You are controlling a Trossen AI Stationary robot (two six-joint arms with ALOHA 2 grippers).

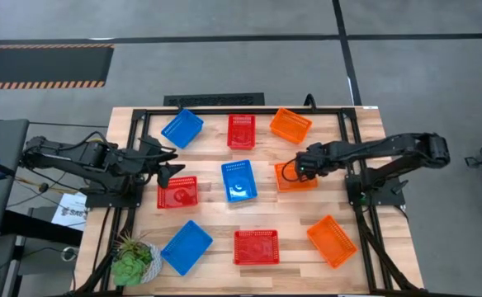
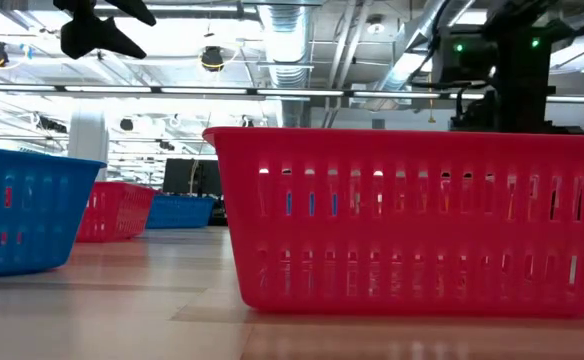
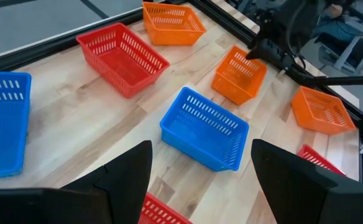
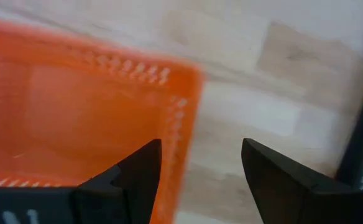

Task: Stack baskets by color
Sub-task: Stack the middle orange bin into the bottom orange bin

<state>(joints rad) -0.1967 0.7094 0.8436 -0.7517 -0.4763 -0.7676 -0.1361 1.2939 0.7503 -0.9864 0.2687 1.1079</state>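
Right gripper (image 4: 200,180) fingers spread wide over an orange basket's (image 4: 76,112) rim — left gripper (image 3: 200,180) fingers open too.

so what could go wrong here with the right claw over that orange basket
The right claw is open, straddling the wall of the middle orange basket. If it closes off-centre, the light basket may tip or slide.

The blue basket sits close beside it; dragging could knock it.

The left claw hovers by a red basket.

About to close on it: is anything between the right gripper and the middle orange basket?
Nothing visible. The right gripper, open, hangs at the middle orange basket; its fingers straddle the basket's wall.
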